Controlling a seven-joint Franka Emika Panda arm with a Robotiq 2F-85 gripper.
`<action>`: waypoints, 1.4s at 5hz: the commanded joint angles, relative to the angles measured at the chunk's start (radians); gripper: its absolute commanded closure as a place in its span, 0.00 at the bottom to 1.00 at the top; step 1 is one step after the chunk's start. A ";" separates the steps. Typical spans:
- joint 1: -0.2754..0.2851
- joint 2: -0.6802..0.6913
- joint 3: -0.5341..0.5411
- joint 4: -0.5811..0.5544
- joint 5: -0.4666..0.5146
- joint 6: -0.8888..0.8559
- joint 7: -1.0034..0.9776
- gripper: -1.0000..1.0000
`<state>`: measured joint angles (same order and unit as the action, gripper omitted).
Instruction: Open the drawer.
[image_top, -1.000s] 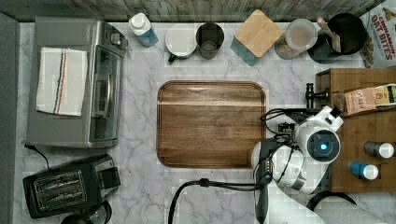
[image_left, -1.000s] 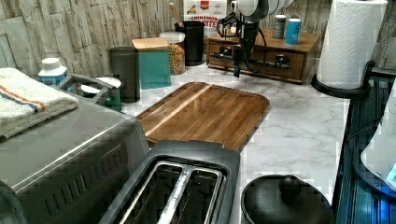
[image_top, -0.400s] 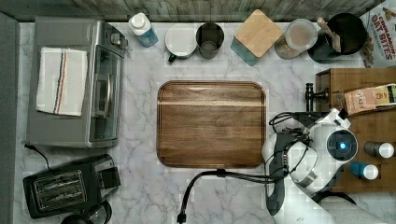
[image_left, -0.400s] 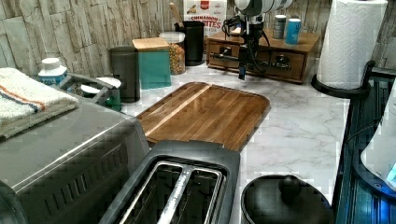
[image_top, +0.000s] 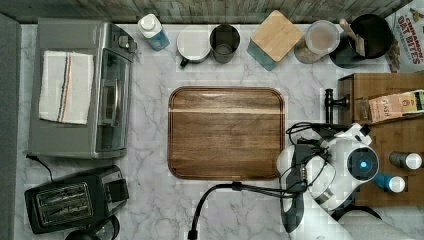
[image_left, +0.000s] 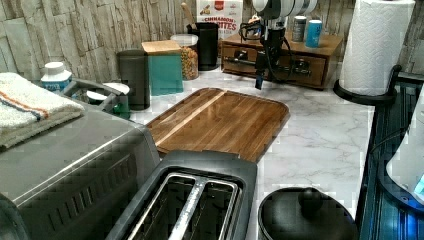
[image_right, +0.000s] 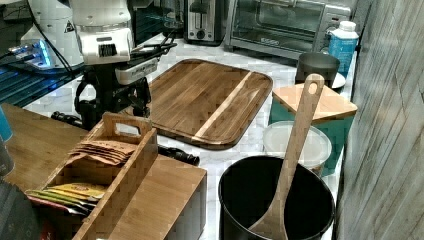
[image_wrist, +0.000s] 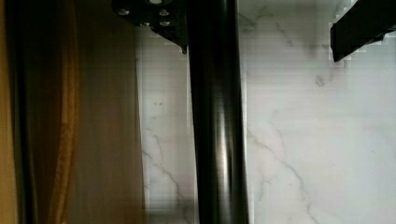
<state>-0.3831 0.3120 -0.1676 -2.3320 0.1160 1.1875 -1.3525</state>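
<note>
The wooden drawer (image_left: 280, 64) sits in a low wooden box by the wall; in the left view its front looks flush with the box. Its long black bar handle (image_wrist: 217, 121) runs along the brown drawer front (image_wrist: 93, 121). My gripper (image_wrist: 257, 32) is open and straddles the bar: one finger (image_wrist: 154, 16) is between bar and wood, the other finger (image_wrist: 359, 25) is out over the marble. In the left view the gripper (image_left: 260, 80) hangs in front of the drawer. The top view shows the white arm (image_top: 345, 165) covering the handle (image_top: 328, 106) partway.
A rounded cutting board (image_top: 226, 132) lies mid-counter beside the arm. A tea caddy (image_right: 100, 170) and bottles (image_top: 400, 160) stand on the box. A paper towel roll (image_left: 372, 45), a black utensil pot (image_right: 275, 200), a toaster oven (image_top: 80, 87) and a toaster (image_top: 70, 200) ring the counter.
The gripper has moved slightly toward the top view's bottom, staying near the drawer front and handle.
</note>
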 joint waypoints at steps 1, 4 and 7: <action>0.195 -0.185 0.139 -0.169 0.027 -0.061 0.219 0.00; 0.347 -0.221 0.237 -0.252 -0.084 0.034 0.552 0.00; 0.304 -0.239 0.358 -0.248 0.089 -0.006 0.443 0.00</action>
<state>-0.2083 0.1375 0.0228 -2.5605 0.1451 1.2295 -0.8950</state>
